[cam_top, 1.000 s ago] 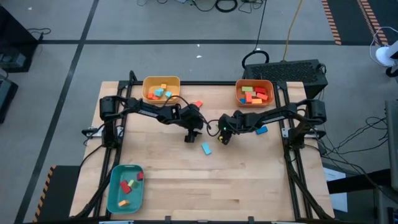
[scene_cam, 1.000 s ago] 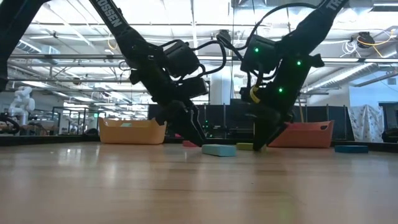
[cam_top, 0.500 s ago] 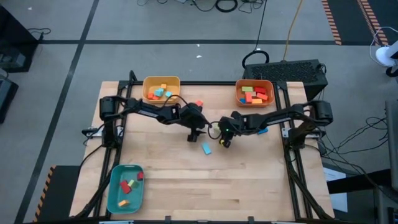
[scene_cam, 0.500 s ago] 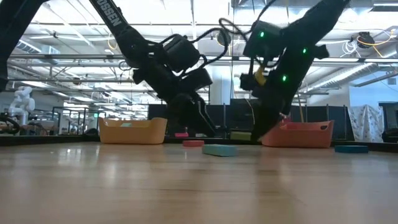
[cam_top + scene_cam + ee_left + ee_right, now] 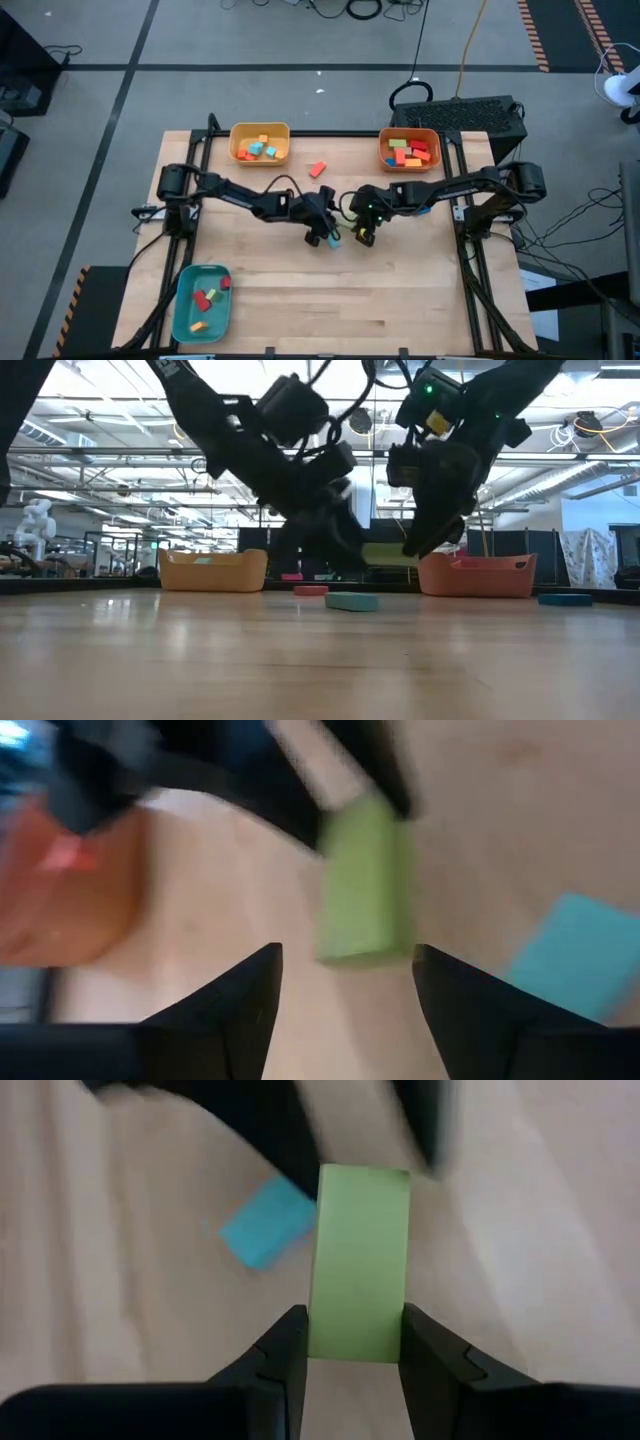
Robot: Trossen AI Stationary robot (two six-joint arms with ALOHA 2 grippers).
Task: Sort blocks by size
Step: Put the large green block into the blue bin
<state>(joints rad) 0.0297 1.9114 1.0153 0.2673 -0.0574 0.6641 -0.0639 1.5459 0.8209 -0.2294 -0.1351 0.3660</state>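
We see the right gripper (image 5: 345, 1355) clamped on a flat matte green bar (image 5: 360, 1260), lifted off the table mid-centre. Left gripper (image 5: 345, 990) sits just left of it with fingers spread and nothing between them. A light blue slab (image 5: 351, 600) lies on the pale wood table (image 5: 400, 290) between both grippers. A red block (image 5: 318, 169) lies farther back.

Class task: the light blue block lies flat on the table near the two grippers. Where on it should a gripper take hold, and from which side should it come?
Grip the light blue block across its two long side faces, coming straight down from above. It lies flat and low on the table, so probably only a top approach lets fingers straddle it. The left gripper is open beside it; the right gripper already holds the green block.
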